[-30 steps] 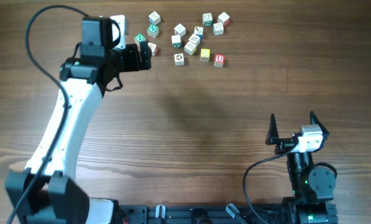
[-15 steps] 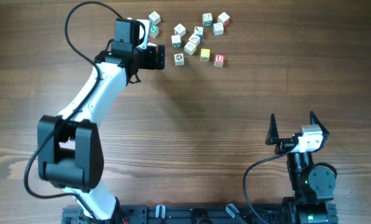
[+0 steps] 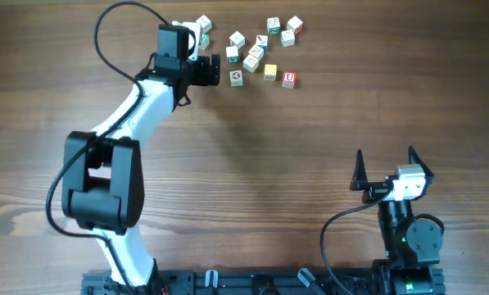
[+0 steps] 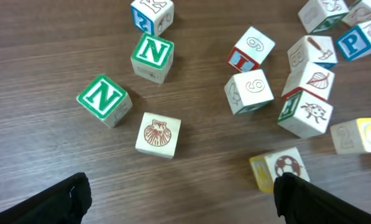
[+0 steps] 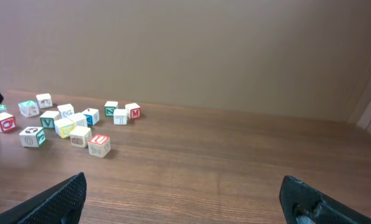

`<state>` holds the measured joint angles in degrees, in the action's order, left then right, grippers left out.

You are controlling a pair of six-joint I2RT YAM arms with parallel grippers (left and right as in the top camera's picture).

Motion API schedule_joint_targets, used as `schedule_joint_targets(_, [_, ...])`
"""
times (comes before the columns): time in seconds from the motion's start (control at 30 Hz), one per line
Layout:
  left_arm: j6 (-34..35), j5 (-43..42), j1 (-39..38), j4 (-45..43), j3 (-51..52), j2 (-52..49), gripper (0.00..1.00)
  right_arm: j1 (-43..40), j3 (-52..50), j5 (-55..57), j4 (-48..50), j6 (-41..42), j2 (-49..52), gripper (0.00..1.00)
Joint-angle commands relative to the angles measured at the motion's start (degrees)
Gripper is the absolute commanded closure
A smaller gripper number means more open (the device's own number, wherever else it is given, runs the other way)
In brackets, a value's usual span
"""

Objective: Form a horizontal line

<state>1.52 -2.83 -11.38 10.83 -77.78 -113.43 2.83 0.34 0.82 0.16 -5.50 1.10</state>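
Small white alphabet cubes lie scattered at the far side of the table. A cube with a brown shell picture (image 4: 158, 135) lies just ahead of my left gripper (image 4: 182, 194), which is open and empty; in the overhead view the left gripper (image 3: 206, 71) hides it. A cube with a ball picture (image 4: 278, 170) sits by the left gripper's right finger and also shows in the overhead view (image 3: 236, 78). The red "U" cube (image 3: 288, 79) lies right of a yellow cube (image 3: 270, 72). My right gripper (image 3: 386, 168) is open and empty, far from the cubes.
Two green "N" cubes (image 4: 102, 98) (image 4: 152, 56) lie behind the shell cube. A cluster of several more cubes (image 3: 252, 56) sits behind the yellow one. The right wrist view shows the cubes far off to the left, the red "U" cube (image 5: 99, 144) nearest.
My left arm has swung right along the far side, and its gripper now sits over the left end of the cube group. The right arm has not moved.
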Motion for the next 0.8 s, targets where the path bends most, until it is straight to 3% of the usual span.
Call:
schedule_joint_targets(0.0, [-1.11, 0.35, -0.15, -2.05, -0.98, -1.38, 0.03, 0.15, -0.04, -0.9, 0.15, -0.48, -0.5, 0.0])
schedule_joint_targets(0.47, [-1.09, -0.52, -0.13, -9.01, -1.01, -5.68, 0.04, 0.17, -0.04, -0.9, 0.15, -0.48, -0.5, 0.0])
schedule_joint_targets(0.77, [-1.11, -0.5, -0.13, -12.48, -1.01, -10.58, 0.12, 0.15, -0.04, -0.87, 0.15, -0.5, -0.5, 0.0])
